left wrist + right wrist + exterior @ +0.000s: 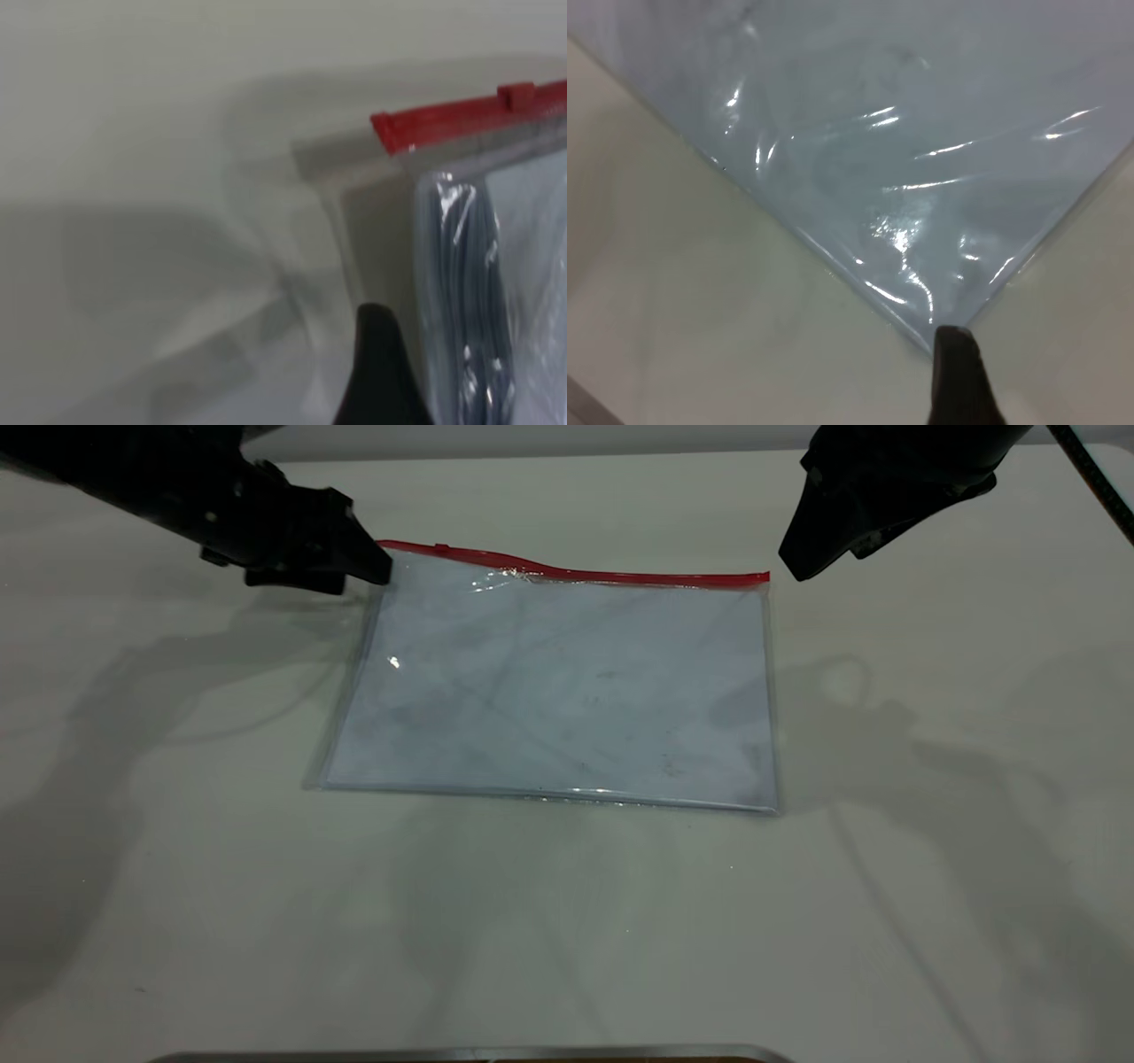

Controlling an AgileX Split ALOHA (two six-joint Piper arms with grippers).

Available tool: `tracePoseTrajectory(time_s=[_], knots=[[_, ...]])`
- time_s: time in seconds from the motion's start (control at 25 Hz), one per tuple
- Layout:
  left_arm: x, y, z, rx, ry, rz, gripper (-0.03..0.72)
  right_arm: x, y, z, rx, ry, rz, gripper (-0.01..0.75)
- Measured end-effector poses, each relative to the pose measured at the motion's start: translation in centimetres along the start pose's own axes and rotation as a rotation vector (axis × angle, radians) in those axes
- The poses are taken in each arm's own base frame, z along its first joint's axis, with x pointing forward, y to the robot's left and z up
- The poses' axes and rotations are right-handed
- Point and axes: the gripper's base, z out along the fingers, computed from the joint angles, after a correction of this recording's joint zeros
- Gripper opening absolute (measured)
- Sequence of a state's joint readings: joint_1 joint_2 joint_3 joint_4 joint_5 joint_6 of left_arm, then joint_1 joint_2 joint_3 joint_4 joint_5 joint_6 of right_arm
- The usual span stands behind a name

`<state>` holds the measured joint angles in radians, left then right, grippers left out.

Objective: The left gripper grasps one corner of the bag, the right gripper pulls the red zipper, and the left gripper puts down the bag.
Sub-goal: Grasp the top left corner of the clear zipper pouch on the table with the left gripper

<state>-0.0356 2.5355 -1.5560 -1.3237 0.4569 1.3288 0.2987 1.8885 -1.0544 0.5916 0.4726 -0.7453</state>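
The bag (567,691) lies on the white table, pale blue and glossy, with the red zipper (620,576) along its far edge. The slider tab (440,546) sits near the zipper's left end. My left gripper (383,571) is shut on the far-left corner, which is raised slightly off the table. In the left wrist view one black finger (381,372) shows beside the plastic (532,230), and the zipper's end (452,115) and the tab (516,92) lie just beyond. My right gripper (791,568) hovers shut beside the far-right corner, apart from the bag (921,133).
The table (177,868) spreads wide on the near side and both flanks of the bag. A metal edge (461,1054) runs along the near border of the exterior view. A braided cable (1094,478) hangs at the far right.
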Motion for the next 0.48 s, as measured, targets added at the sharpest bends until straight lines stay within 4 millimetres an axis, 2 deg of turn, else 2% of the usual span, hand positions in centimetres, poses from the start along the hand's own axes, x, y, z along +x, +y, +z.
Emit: tracePoseTrajectory(time_s=[0.48], knots=[[0.5, 0.2, 2.4, 0.126, -0.064, -0.026, 0.575, -0.1, 0.0, 0.0, 0.004, -0.009, 0.004, 0.511]])
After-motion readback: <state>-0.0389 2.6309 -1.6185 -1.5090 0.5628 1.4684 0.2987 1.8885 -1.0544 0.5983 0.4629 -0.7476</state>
